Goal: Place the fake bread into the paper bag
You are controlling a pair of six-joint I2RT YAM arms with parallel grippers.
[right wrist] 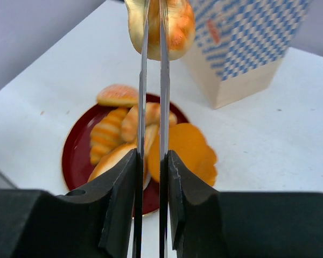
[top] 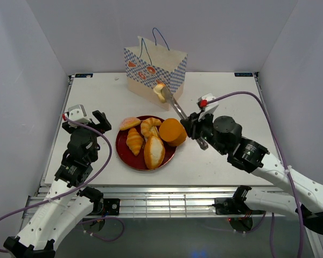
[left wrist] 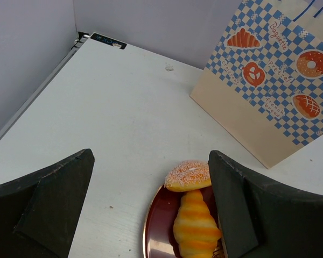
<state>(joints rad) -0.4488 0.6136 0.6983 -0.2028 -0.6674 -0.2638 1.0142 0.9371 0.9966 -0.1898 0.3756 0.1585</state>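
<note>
The white table (top: 97, 97) is the biggest thing here. At its far side stands the paper bag (top: 151, 67), upright, with blue checks and dark blue string handles. Near the middle sits a dark red plate (top: 125, 156). Most of the fake bread lies on it: an orange bun (top: 173, 132), a long loaf (top: 154, 152), two croissants (top: 135, 141) and a little sprinkled roll (top: 130, 123) on the far rim.

The right gripper (top: 195, 128) is squeezed tight on thin metal tongs (top: 175, 106). The tips of the tongs pinch a small pale roll (top: 160, 91), up in the air just in front of the bag (not inside it). The left gripper (top: 90, 119) sits left of the plate, spread wide and holding nothing.
</note>
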